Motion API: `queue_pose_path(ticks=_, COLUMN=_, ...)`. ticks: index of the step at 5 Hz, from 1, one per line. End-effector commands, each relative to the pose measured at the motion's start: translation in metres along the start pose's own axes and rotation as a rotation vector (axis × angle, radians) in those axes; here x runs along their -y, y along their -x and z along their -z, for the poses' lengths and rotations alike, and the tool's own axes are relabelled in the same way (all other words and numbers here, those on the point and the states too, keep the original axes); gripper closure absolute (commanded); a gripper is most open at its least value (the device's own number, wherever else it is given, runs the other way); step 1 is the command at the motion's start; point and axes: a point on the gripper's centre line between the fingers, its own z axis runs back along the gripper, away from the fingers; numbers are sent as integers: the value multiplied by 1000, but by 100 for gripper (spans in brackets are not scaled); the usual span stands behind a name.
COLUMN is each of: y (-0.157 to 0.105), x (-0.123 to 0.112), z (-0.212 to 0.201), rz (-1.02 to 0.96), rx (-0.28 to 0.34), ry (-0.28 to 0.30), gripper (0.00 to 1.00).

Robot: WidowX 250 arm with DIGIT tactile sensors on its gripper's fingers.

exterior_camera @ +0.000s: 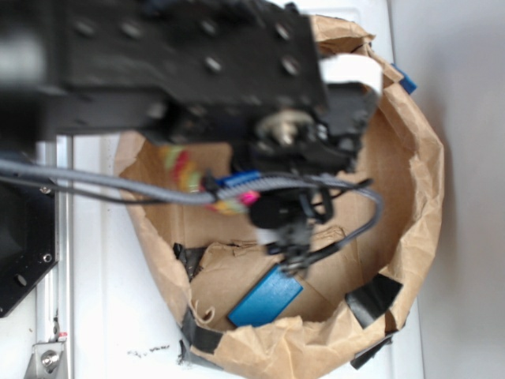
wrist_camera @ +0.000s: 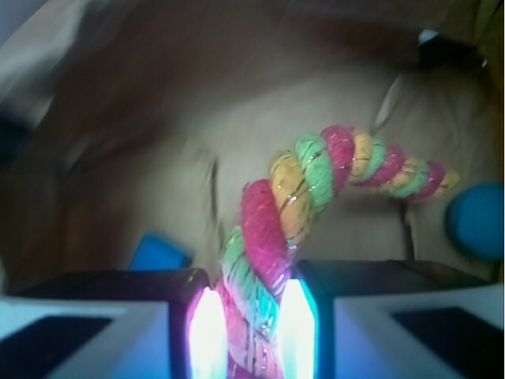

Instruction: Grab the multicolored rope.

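Tool (wrist_camera: 246, 332) clamped on one multicolored rope (wrist_camera: 316, 181), beside one blue ball (wrist_camera: 476, 221) and one blue block (wrist_camera: 158, 254).

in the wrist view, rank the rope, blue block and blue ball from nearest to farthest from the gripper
1. The multicolored rope: clamped between the jaws of the gripper, arching up and to the right.
2. The blue block: low on the left, just beyond the left jaw.
3. The blue ball: at the right edge, beside the rope's far end.

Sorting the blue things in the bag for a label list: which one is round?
The blue ball at the right edge of the wrist view, beyond the rope's far end. The other blue thing, the block, is flat and straight-edged.
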Motion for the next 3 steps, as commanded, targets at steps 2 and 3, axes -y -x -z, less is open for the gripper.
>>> queue_pose_path(ticks=2, y=-2, x=-4, z=-54, rz=125, rx=137, ry=-14, gripper=100)
queue_pose_path(ticks=3, y=-1, x=0, z=-48, rz=120, rx=157, ry=-64, gripper=64)
